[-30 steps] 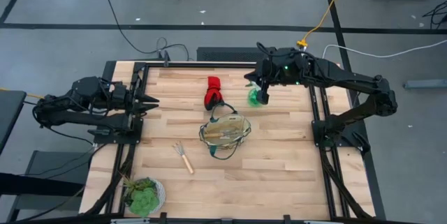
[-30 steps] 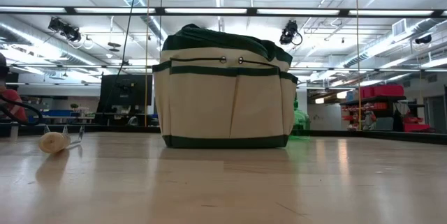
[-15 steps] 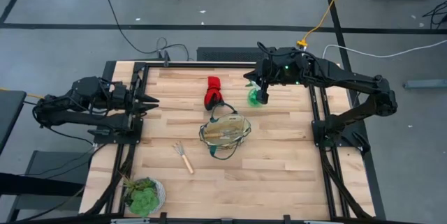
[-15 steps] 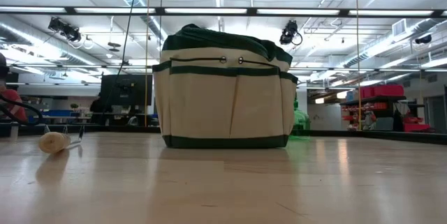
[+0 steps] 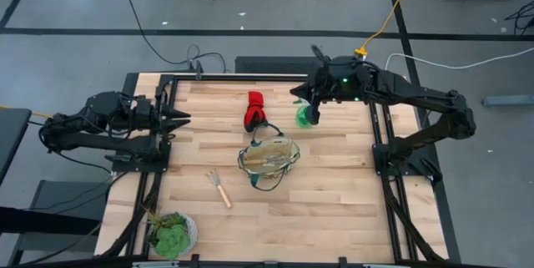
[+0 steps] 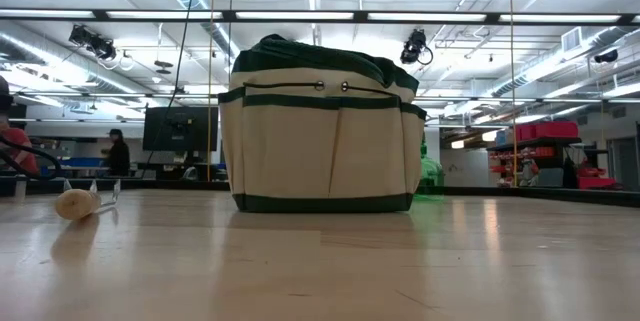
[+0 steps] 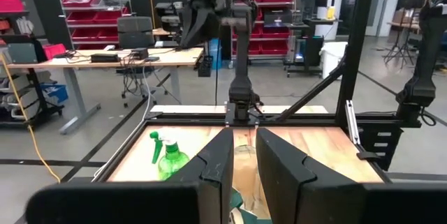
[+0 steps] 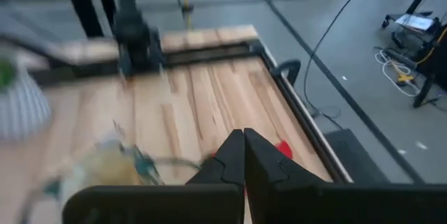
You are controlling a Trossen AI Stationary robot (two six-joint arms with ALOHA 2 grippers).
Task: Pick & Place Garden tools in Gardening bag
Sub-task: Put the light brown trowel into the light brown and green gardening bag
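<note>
The tan gardening bag (image 5: 269, 159) with its dark green rim stands mid-table, and one wooden-handled rake (image 5: 267, 162) lies inside it. A second rake (image 5: 219, 188) lies flat on the table, nearer than the bag and to its left. The red-and-black glove bundle (image 5: 254, 110) lies beyond the bag. The green spray bottle (image 5: 304, 117) stands to the right of the gloves. My right gripper (image 5: 305, 101) is shut and empty, raised just above the bottle. My left gripper (image 5: 180, 120) waits at the left edge, its fingers (image 7: 216, 168) a narrow gap apart.
A green plant in a white pot (image 5: 171, 233) stands at the near left corner. Black frame rails (image 5: 158, 159) run along the table's left and right sides. Bare wood lies near and right of the bag. A person (image 6: 117, 151) stands far off in the room.
My right gripper has risen a little and turned above the spray bottle. The bottle, the gloves, the rakes and the bag have stayed where they were.
</note>
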